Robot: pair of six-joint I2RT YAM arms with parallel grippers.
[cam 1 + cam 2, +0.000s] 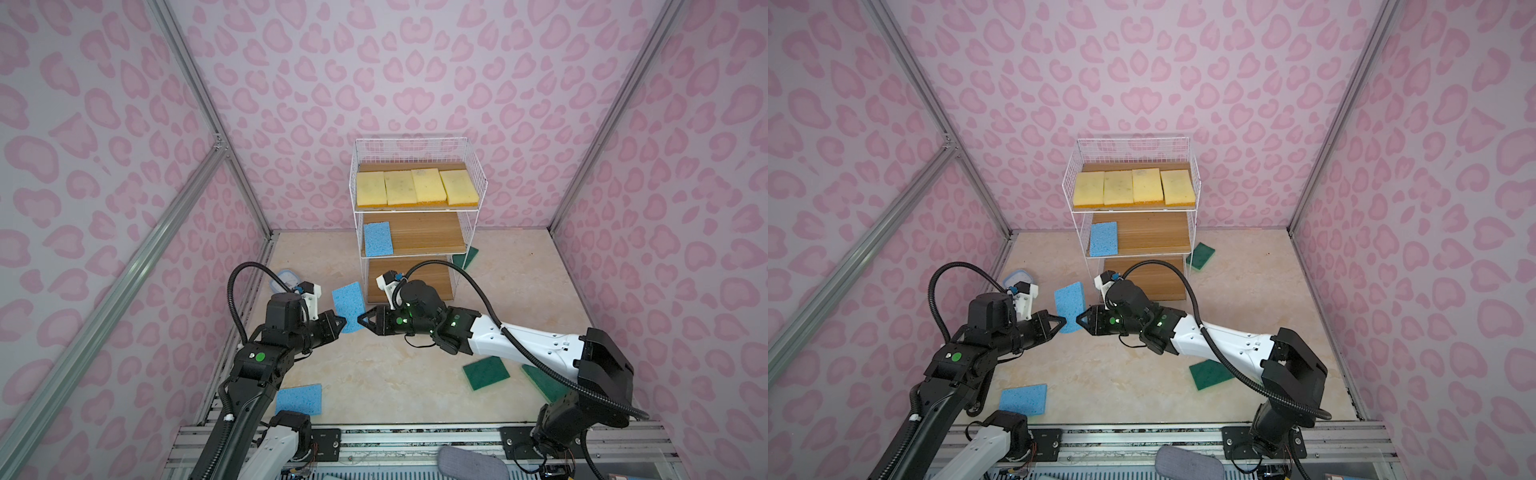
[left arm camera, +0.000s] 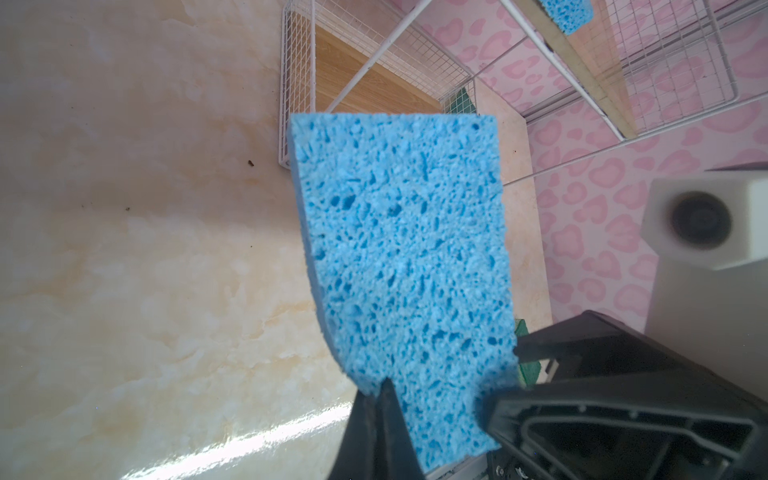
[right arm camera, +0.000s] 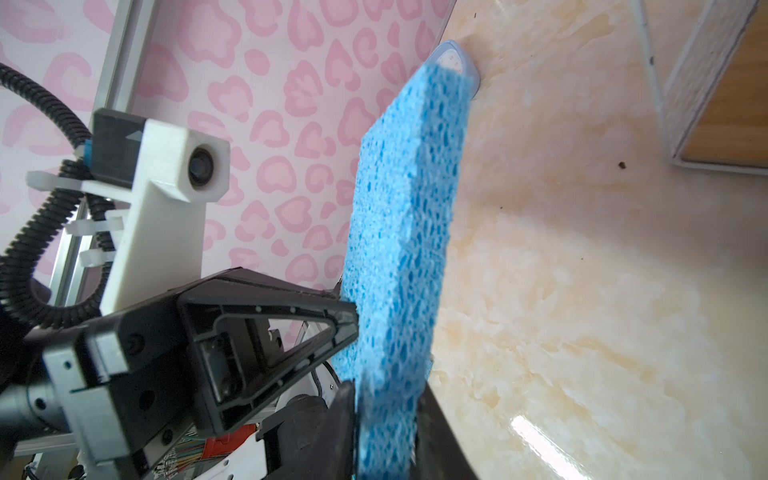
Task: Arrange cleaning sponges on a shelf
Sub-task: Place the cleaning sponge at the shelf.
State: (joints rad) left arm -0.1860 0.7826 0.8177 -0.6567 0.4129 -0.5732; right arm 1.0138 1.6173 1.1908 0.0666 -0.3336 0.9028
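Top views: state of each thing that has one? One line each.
held blue sponge: off the table, gripped by the left gripper.
left gripper: jaws shut on held blue sponge.
right gripper: jaws closing on held blue sponge.
yellow sponges: four flat on shelf top tier.
shelved blue sponge: flat on middle tier.
loose blue sponge: flat on table.
green sponges: three visible, on table.
clock: on table, half hidden.

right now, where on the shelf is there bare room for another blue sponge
Middle board: bare from the blue sponge at its left end to its right end. Bottom board shows bare too, partly hidden by the right arm. Top board is crowded: four yellow sponges fill it side by side.
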